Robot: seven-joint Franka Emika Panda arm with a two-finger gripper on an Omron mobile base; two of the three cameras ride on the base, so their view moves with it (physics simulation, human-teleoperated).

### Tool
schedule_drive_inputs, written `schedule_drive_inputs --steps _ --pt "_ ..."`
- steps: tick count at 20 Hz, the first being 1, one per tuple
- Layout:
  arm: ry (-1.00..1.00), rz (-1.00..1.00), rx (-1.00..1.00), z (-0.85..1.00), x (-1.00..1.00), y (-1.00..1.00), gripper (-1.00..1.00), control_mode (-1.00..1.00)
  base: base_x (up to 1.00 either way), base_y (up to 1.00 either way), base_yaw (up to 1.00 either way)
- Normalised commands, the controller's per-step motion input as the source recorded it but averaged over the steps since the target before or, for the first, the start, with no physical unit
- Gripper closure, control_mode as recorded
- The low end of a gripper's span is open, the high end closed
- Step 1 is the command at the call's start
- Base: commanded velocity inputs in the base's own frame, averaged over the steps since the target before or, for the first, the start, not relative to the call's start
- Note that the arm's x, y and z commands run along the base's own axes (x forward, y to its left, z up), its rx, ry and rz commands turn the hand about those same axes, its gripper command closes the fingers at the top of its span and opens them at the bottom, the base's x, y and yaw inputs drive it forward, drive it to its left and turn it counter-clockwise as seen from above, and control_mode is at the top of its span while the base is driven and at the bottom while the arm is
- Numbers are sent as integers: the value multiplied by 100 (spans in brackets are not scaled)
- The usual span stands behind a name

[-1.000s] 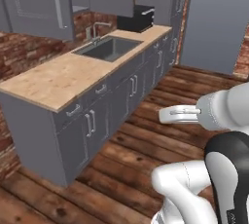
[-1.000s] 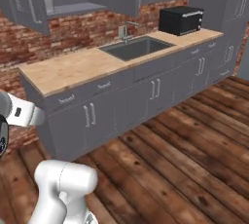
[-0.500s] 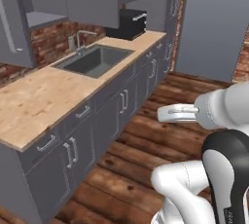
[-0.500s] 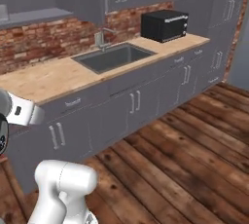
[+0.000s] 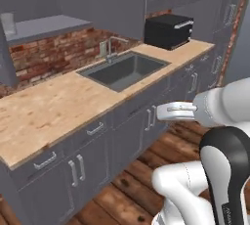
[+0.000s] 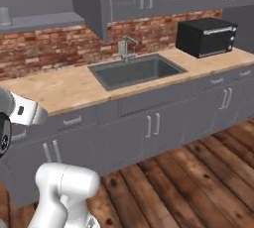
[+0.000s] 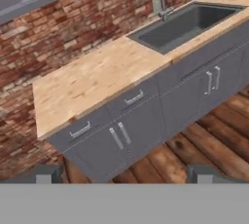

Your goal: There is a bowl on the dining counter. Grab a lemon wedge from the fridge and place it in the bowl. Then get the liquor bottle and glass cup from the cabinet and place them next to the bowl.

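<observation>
Looking up left, you see the clear cup point(image 5: 8, 23) upright on the grey cabinet point(image 5: 46, 26) shelf, well apart from your hand point(image 7: 124, 173), which is wide open and empty.

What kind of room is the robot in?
It looks like a kitchen. There is a sink with a tap set in a wooden counter against a brick wall, a small black oven on the counter, and grey cupboards below.
</observation>
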Motion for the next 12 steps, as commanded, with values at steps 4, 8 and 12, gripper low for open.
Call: schedule_drive_inputs --steps 4,8,12 --pt "0 0 0 0 0 0 -100 100 66 -16 61" --pt "0 0 0 0 0 0 -100 100 38 0 69" --pt "0 0 0 0 0 0 -100 100 39 0 63"
